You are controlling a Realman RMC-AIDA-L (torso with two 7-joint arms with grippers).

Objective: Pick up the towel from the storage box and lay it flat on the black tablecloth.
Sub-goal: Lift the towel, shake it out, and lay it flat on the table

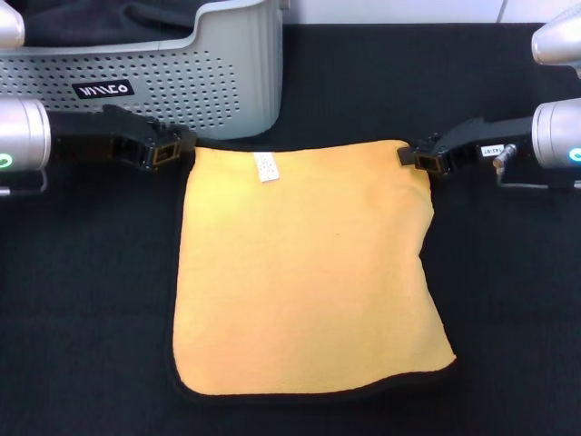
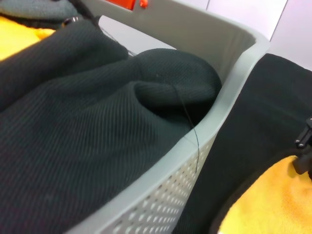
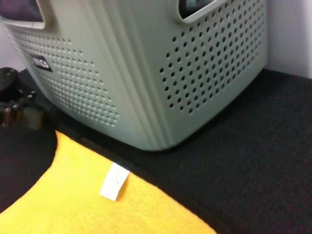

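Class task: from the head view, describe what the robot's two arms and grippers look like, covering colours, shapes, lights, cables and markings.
Both arms end in silver-grey cylindrical wrist segments, each with a green ring light. The left gripper is black and angular, with a tan pad set in a square frame at the tip. The right gripper is black too and bears a small white label with dark print; a thin cable loops beneath it beside a metal connector.

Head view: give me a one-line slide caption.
Towel spread orange side up on the black tablecloth before the storage box, left gripper and right gripper at its far corners.
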